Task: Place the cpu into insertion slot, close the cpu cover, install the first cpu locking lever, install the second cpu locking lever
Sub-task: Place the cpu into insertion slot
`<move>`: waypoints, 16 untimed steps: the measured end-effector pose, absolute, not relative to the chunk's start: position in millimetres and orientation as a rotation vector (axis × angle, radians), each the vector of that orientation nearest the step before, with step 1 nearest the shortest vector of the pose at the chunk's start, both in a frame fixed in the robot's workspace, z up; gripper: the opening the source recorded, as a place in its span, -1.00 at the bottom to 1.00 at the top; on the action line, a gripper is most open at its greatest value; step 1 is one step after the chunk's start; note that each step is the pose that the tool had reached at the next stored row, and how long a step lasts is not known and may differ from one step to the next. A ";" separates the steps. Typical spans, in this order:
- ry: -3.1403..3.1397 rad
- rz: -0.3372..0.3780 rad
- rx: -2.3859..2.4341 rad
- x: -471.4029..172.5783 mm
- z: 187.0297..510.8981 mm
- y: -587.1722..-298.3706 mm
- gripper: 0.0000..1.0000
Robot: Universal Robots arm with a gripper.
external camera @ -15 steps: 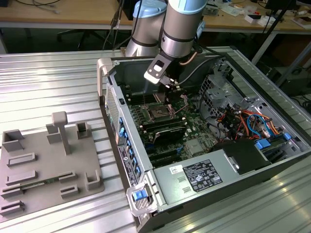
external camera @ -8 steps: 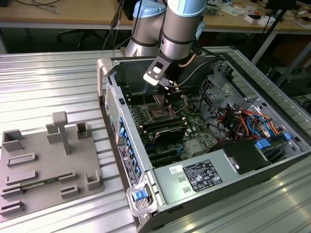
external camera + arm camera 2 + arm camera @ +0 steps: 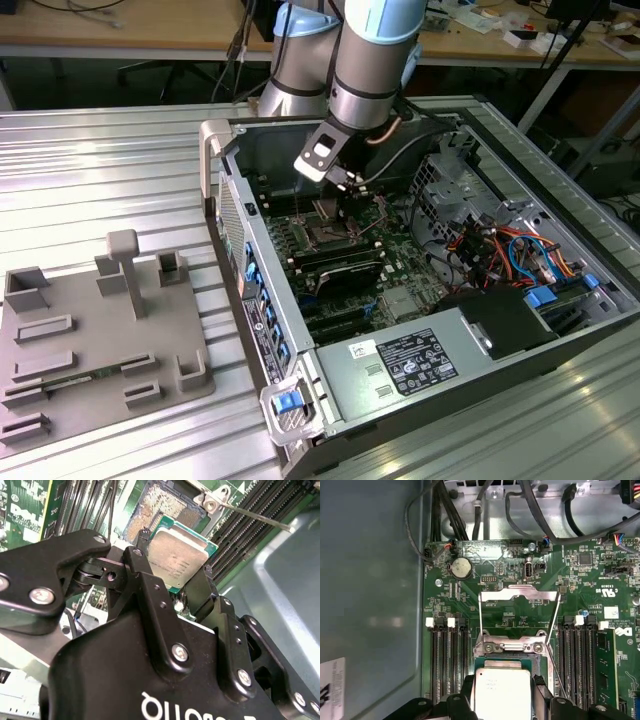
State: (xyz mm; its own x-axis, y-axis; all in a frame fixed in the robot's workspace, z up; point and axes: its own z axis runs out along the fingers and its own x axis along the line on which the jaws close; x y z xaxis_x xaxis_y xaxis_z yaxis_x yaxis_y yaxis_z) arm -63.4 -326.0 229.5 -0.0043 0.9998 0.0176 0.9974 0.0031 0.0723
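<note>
Inside an open computer case (image 3: 262,300) lying on a ribbed metal bench (image 3: 100,170), the cpu (image 3: 177,555) is held flat by two opposite edges, with the black gripper (image 3: 171,567) clamped on it. In both wrist views the chip is seen over one edge of the insertion slot (image 3: 160,505), not seated, and part of the gold contact field is left uncovered. The cpu cover (image 3: 517,594) is swung up and open at the socket's hinged edge, and a thin locking lever (image 3: 552,645) is raised beside it.
</note>
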 end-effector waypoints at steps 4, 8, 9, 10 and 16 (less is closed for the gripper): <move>2.211 0.097 2.177 -64.6 225.6 -330.0 0.09; 2.221 0.094 2.171 -65.1 220.8 -332.2 0.09; 2.226 0.093 2.167 -65.1 219.3 -332.2 0.09; 2.231 0.092 2.163 -65.2 218.0 -332.2 0.09; 2.248 0.080 2.158 -65.2 209.0 -332.3 0.09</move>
State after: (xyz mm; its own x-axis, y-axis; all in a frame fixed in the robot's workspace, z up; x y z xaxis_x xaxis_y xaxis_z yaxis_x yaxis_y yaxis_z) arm -65.2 -332.3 209.0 -0.0413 0.9990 0.0182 0.9978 0.0403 0.0533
